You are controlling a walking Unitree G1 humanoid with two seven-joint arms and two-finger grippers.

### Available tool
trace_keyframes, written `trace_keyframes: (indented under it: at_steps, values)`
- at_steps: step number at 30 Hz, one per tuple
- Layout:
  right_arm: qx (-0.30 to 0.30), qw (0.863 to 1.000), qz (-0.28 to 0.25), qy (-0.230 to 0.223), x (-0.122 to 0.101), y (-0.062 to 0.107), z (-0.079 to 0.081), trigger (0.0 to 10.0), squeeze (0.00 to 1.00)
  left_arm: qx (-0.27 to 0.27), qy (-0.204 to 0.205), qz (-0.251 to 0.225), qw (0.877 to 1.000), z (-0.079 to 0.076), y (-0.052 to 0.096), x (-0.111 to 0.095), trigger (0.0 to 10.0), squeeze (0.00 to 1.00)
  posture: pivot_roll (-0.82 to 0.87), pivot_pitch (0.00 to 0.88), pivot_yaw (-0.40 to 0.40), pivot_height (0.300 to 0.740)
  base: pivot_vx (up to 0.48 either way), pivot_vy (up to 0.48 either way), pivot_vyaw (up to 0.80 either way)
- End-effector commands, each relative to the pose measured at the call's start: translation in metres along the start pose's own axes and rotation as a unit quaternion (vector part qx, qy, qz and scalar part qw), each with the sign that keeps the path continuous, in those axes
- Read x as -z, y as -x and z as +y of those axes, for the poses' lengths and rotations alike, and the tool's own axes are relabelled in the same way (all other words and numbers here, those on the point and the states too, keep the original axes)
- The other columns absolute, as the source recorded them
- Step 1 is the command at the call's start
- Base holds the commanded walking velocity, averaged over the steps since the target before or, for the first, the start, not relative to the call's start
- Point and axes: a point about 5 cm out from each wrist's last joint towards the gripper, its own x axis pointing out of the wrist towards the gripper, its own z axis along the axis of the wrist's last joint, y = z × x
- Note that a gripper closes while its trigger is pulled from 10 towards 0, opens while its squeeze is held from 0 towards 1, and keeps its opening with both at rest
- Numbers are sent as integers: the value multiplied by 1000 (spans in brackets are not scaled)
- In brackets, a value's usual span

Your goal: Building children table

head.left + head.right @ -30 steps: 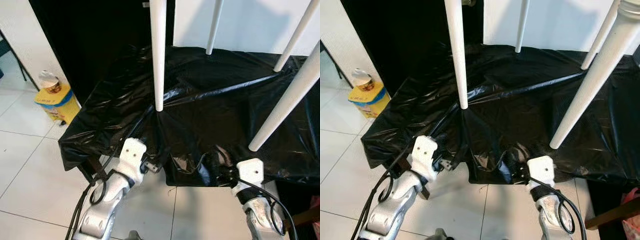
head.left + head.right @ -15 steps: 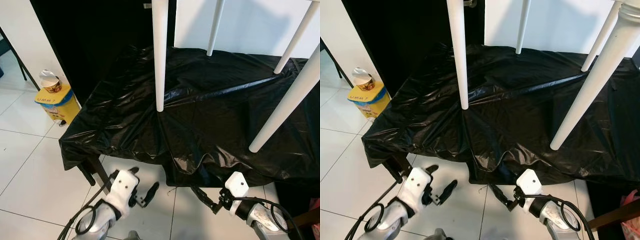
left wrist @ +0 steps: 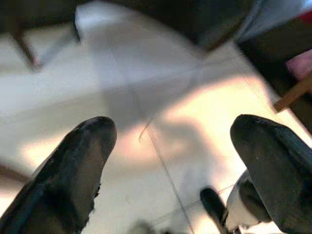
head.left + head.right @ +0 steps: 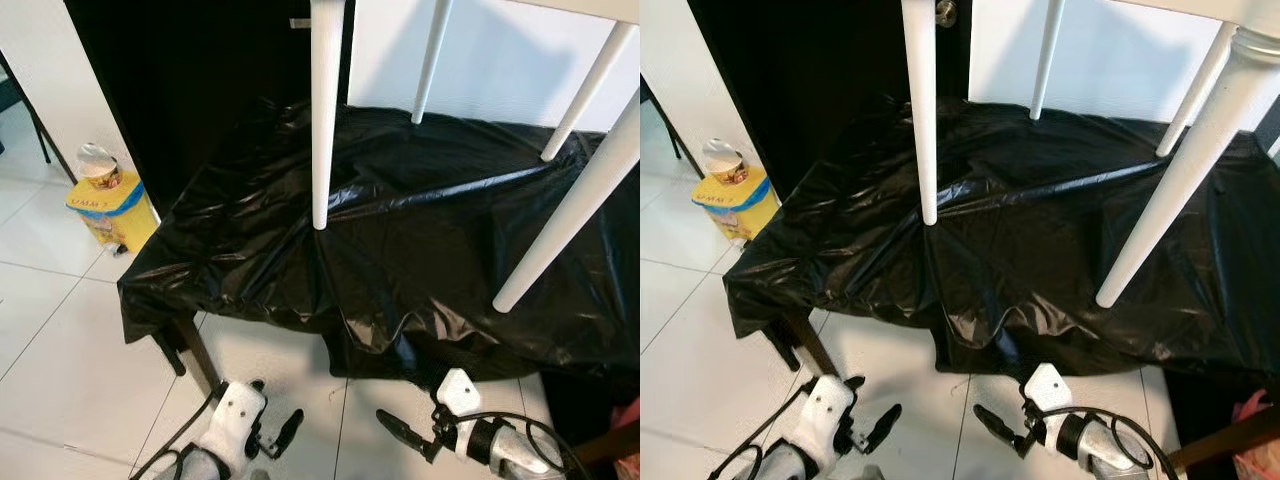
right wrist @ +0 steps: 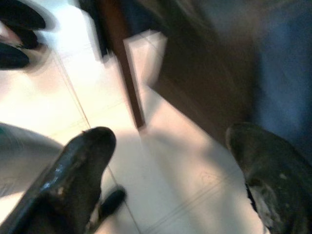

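Both sets of jaws stand apart with nothing between them, low over the white tiled floor (image 4: 60, 330) in front of the covered tabletop. On the left, the left gripper (image 4: 272, 437) hangs below the tabletop's front edge near its front-left corner, its black fingers (image 3: 78, 165) spread wide over bare tile in the left wrist view. Further left on the floor, just beside the tabletop's left edge, a yellow box (image 4: 108, 210) carries a cup with a peeled-back foil lid (image 4: 100, 165). A dark table leg (image 4: 195, 350) slants down from under the front-left corner to the floor.

Black plastic sheeting (image 4: 400, 250) drapes over the whole tabletop and hangs crumpled over the front and left edges. The children table stands on this sheeting, its four white legs showing: the front-left leg (image 4: 325, 110) comes down near the middle of the tabletop, its foot touching the plastic; the rear-left leg (image 4: 430, 65) meets the sheeting by the back edge; the rear-right leg (image 4: 580, 100) lands toward the back-right corner; and the front-right leg (image 4: 570, 210), thick and slanted in the picture, ends near the front edge on the right. A strip of the white table's frame (image 4: 590, 8) shows along the top.

On the right, the right gripper (image 4: 404, 435) hangs below the front edge, its fingers (image 5: 73, 180) parted and pointing left toward the other gripper, well apart from it.
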Motion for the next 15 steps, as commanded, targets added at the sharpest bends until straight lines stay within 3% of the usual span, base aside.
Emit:
trace_keyframes:
  at_steps: [1, 2, 4, 7, 9, 11, 15]
  values:
    - [49, 995, 70, -56, 30, 3, -2, 10000, 0, 67, 48, 45, 996, -7, -1, 27, 10000, 0, 87, 0, -48, 740, 0, 0, 0]
    - [67, 991, 91, -70, 38, 3, -2, 10000, 0, 46, 69, 52, 995, -6, -4, 34, 10000, 0, 87, 0, -48, 740, 0, 0, 0]
    - [67, 991, 91, -70, 38, 3, -2, 10000, 0, 46, 69, 52, 995, -6, -4, 34, 10000, 0, 87, 0, -48, 740, 0, 0, 0]
    - [112, 979, 135, -106, 55, 3, 0, 10000, 0, 5, 114, 66, 991, -7, -15, 43, 10000, 0, 69, 0, -41, 740, 0, 0, 0]
    - [112, 979, 135, -106, 55, 3, 0, 10000, 0, 5, 114, 66, 991, -7, -15, 43, 10000, 0, 69, 0, -41, 740, 0, 0, 0]
    - [151, 964, 174, -136, 69, 6, 6, 10000, 0, -34, 151, 95, 983, -8, -23, 54, 10000, 0, 44, 0, -35, 740, 0, 0, 0]
    - [184, 949, 208, -150, 80, 11, 10, 10000, 0, -74, 173, 132, 973, -5, -25, 65, 10000, 0, 35, 0, -32, 740, 0, 0, 0]
